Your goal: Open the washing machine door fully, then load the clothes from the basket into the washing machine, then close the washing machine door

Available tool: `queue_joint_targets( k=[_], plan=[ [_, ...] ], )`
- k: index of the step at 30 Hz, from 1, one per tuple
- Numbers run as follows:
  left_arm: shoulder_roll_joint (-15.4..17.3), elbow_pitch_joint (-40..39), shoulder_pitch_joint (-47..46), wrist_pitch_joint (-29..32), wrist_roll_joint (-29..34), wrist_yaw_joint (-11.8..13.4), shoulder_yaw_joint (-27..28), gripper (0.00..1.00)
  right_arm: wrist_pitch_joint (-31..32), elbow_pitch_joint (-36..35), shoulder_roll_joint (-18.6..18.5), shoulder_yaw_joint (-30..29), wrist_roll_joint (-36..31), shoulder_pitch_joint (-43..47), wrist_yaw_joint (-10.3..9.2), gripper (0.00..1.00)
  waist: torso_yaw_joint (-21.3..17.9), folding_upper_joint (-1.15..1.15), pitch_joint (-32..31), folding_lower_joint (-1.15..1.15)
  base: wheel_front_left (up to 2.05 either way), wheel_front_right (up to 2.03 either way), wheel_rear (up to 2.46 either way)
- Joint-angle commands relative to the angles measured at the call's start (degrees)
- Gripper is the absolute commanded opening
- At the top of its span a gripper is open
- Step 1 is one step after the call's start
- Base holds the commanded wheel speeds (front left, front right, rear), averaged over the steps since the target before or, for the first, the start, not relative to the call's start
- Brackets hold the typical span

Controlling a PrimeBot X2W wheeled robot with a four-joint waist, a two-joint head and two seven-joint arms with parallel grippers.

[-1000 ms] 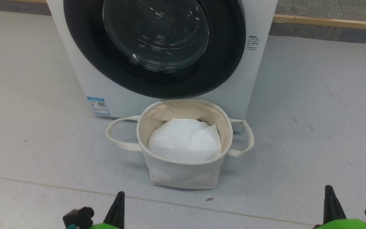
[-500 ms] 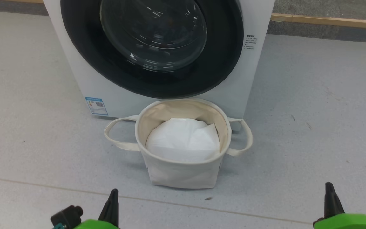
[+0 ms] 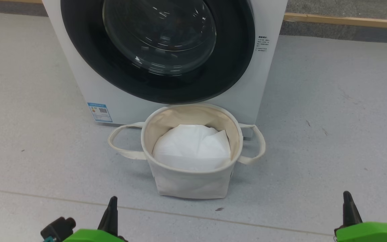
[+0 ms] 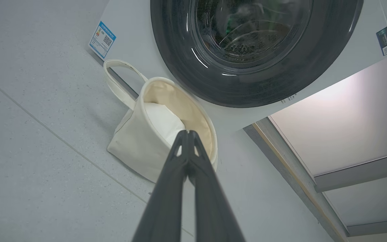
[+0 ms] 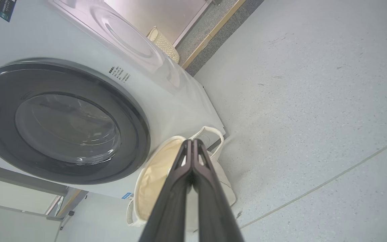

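Note:
The white washing machine (image 3: 79, 87) stands ahead with its round black-rimmed door (image 3: 233, 50) shut flat against the front. The off-white basket (image 3: 190, 183) sits on the floor right before it, upright, and holds the white clothes. My left gripper (image 3: 112, 205) is low at the left and my right gripper (image 3: 347, 198) low at the right, both well short of the basket. Both are shut on nothing, as the left gripper (image 4: 187, 132) and the right gripper (image 5: 191, 141) show in their wrist views, pointing toward the basket (image 4: 136, 148) and the door (image 5: 133, 127).
Grey floor (image 3: 331, 117) spreads on both sides of the machine, crossed by a thin seam near me. A wooden skirting strip (image 3: 348, 22) runs along the back right. A blue label (image 3: 99, 112) marks the machine's lower left. A woven bin (image 5: 165, 42) stands behind the machine.
The head view has shifted slightly, so machine and basket sit a little further left. My left gripper has moved slightly higher and further left in the view. Door and basket are unchanged.

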Motion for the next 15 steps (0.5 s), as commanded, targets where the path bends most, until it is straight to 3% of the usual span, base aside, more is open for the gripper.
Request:
queue_joint_targets(
  k=[1,15],
  plan=[
    [0.35,-2.33,-1.96,0.25,-1.09,-0.49,1.55,0.0,0.24,-1.83,-0.37,0.25,1.15,-2.82,-0.04,0.0,-0.02,0.0,0.01,0.0,0.0,0.0,0.0],
    [0.43,-3.95,-1.83,2.61,-9.8,-1.15,4.14,0.0,2.6,-1.83,-0.44,0.21,9.79,-3.89,-0.04,0.0,-0.49,0.0,0.14,0.0,0.0,0.0,0.0]
  ],
)
